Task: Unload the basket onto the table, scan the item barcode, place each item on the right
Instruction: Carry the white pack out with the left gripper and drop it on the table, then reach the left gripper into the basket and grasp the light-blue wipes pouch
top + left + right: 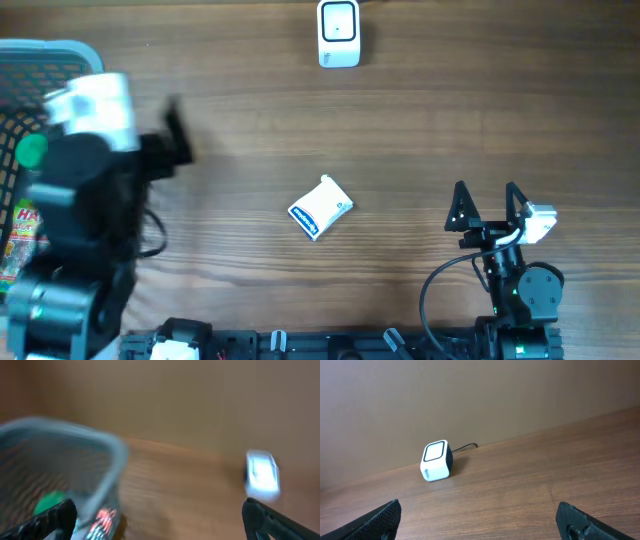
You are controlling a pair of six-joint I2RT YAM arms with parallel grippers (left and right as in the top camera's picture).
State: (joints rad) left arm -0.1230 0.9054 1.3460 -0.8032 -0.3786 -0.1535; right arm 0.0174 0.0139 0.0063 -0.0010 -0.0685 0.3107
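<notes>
Surface: wooden table (450, 120); plain brown wall (470, 400) behind
Around: scanner (339, 33) at far edge; packet (320, 208) mid-table; basket (50, 46) left
Jaws: left gripper (159, 510), right gripper (479, 510) both apart, empty

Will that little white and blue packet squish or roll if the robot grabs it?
The small white and blue packet looks soft-cornered and thin, so it is probably light and a bit squishy. It lies flat on the wooden table, so it likely slides rather than rolls.

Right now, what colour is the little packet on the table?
The packet is white and blue, clearest overhead.
</notes>
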